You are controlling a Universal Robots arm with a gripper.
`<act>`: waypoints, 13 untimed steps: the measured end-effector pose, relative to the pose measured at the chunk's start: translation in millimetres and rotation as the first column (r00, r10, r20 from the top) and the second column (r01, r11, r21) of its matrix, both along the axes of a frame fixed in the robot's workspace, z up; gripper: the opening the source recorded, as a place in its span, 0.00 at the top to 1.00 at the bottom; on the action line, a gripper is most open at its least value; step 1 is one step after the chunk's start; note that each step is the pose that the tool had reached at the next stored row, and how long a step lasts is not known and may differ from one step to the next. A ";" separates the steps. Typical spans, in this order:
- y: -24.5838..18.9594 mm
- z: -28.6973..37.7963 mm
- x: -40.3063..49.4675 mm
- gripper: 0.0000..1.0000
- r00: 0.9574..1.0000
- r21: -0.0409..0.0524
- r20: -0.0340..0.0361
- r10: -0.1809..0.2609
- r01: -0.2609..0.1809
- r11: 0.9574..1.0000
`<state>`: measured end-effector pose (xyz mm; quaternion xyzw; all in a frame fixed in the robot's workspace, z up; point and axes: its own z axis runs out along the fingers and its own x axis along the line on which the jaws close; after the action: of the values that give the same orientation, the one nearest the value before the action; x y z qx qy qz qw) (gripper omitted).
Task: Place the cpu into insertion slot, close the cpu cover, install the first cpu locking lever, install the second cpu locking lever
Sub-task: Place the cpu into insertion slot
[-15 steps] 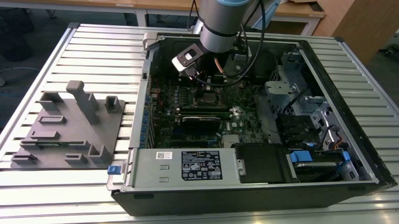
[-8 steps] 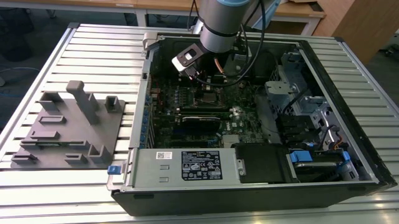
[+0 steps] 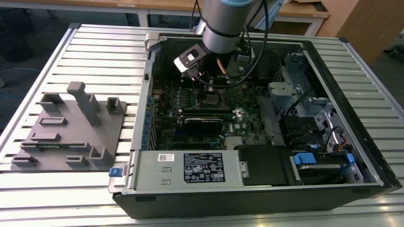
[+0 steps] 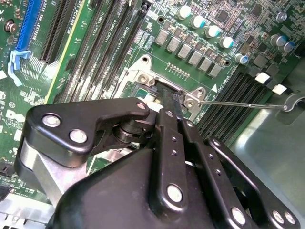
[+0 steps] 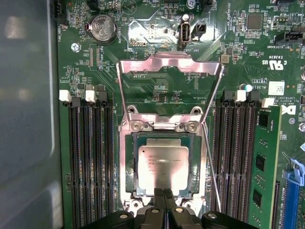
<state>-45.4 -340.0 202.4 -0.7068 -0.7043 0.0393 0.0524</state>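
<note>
First wrist view shows us the cpu (image 5: 163,163) lying in the insertion slot (image 5: 164,140), cpu cover (image 5: 170,65) swung open beyond it, the clenched, empty end effector (image 5: 164,192) at its edge, where we judge a nudge could unseat it.

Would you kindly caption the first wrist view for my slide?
The cpu in the insertion slot, cpu cover raised open, tool at the slot's edge.

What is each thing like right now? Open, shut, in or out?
cpu, lying in the insertion slot.
cpu cover, swung open.
locking lever, raised, not latched.
tool, shut, tips at the cpu's edge.
computer case, open, side off.
</note>
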 end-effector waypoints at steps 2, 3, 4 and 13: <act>0.0 0.0 0.0 0.90 1.000 0.000 -0.001 0.000 0.000 1.000; 0.0 0.0 0.0 0.90 1.000 0.000 -0.001 0.000 0.000 1.000; 0.0 0.0 0.0 0.90 1.000 0.000 -0.002 0.000 0.000 1.000; 0.0 0.0 0.0 0.90 1.000 0.000 -0.007 0.000 0.000 1.000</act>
<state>-45.4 -339.9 202.3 -0.7067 -0.7042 0.0416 0.0548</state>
